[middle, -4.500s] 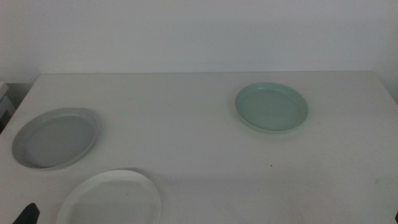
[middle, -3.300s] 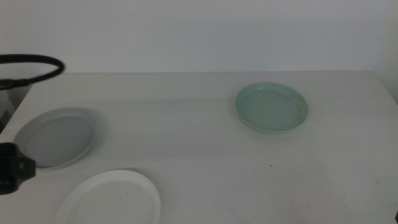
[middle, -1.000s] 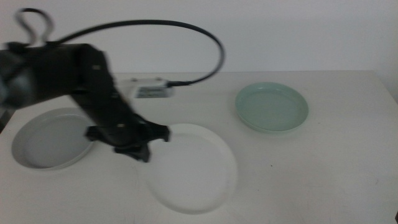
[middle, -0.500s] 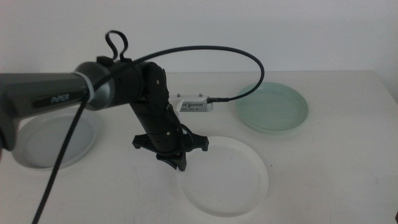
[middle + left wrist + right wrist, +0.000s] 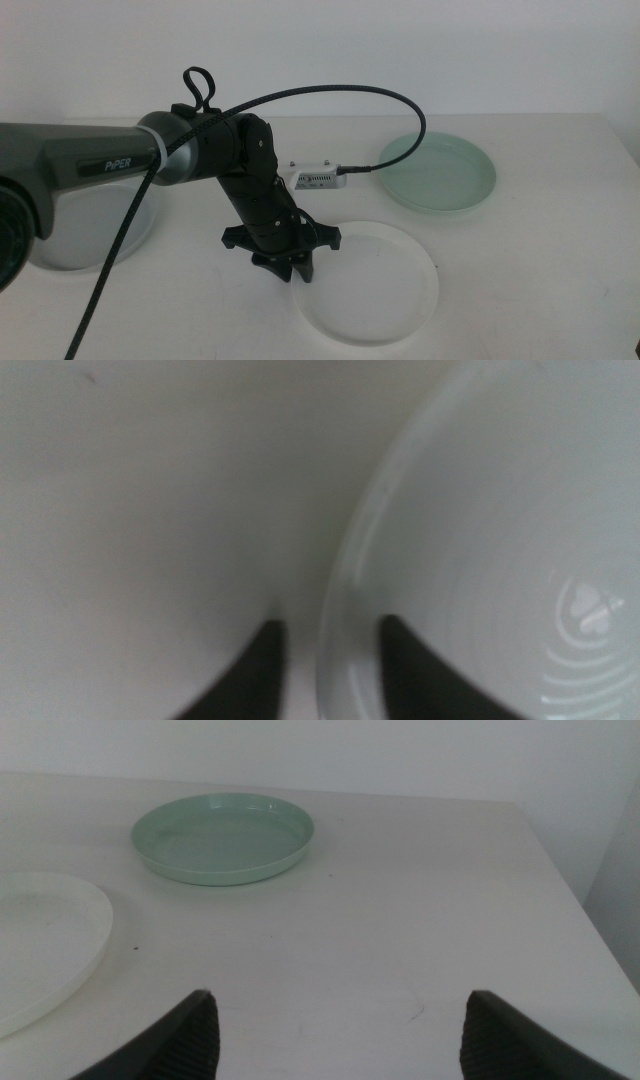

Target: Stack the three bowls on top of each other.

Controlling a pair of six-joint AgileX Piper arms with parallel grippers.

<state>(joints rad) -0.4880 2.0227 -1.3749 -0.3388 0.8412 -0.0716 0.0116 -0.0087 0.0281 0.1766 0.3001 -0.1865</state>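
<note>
The white bowl (image 5: 372, 285) lies at the front centre of the table. My left gripper (image 5: 290, 268) is opening at its left rim. In the left wrist view the two jaws straddle that rim (image 5: 345, 590), one inside and one outside. The pale mint green bowl (image 5: 440, 172) sits at the back right, apart from the white one. The grey bowl (image 5: 70, 240) sits at the far left, partly hidden behind the left arm. My right gripper (image 5: 345, 1040) is open and empty over the table's right side. Its view shows the mint bowl (image 5: 222, 837) and the white bowl's edge (image 5: 40, 940).
The white table (image 5: 530, 260) ends at a pale wall behind. The left arm's black cable (image 5: 330, 92) arcs above the table toward the mint bowl. Bare table lies between the white bowl and the right edge.
The left arm came in from the left, took the white bowl by its rim and moved it right from the front left corner to the front centre.
</note>
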